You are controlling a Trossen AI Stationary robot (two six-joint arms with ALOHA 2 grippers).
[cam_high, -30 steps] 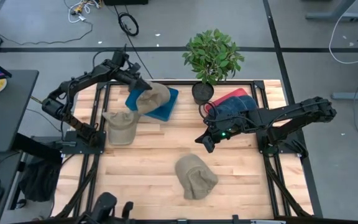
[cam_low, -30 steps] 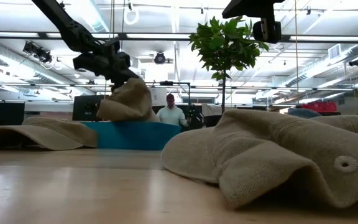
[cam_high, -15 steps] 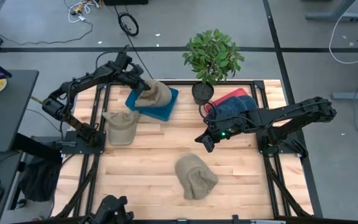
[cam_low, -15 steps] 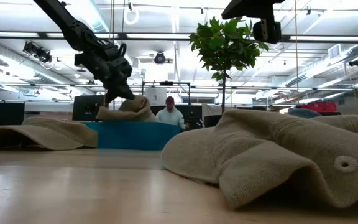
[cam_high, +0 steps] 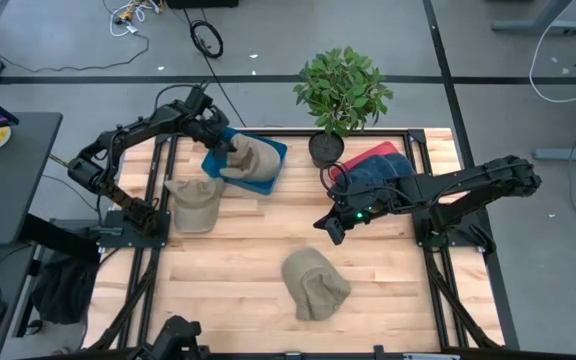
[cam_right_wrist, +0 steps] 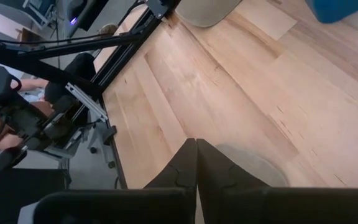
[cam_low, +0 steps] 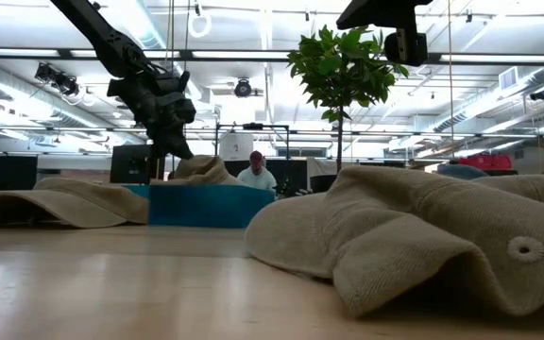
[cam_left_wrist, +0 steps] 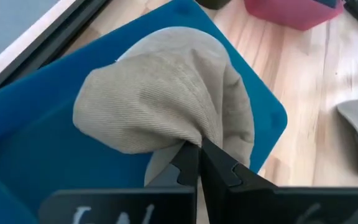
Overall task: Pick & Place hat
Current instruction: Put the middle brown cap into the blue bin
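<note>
A tan corduroy hat (cam_high: 253, 157) lies slumped on the blue tray (cam_high: 275, 153) near the table's far edge, also visible in the left wrist view as hat (cam_left_wrist: 160, 99) on tray (cam_left_wrist: 30, 143). My left gripper (cam_high: 228, 143) is at the hat's left side, shut on its cloth. In the low view the hat (cam_low: 201, 170) is a low mound on the tray (cam_low: 196, 203) below the gripper (cam_low: 176, 146). My right gripper (cam_high: 330, 228) hangs shut above the table's middle right, touching nothing. My left gripper pinches a bunched bit of the hat's cloth at its edge (cam_left_wrist: 188, 142) between the two shut fingers (cam_left_wrist: 211, 163). The fingers slant down from the far left. The hat rests on the blue tray, its crown bulging away from the fingers.
A second tan cap (cam_high: 193, 203) lies left of the tray and a third tan hat (cam_high: 315, 283) near the table's near middle. A blue hat sits in a red tray at far right beside a potted plant (cam_high: 340, 95). A person (cam_low: 256, 172) stands beyond the table.
My left gripper has come down and moved slightly toward the table's far-left, staying shut on the hat. The hat, held up as a tall bunch a second ago, has sunk and spread into a low mound on the blue tray.
</note>
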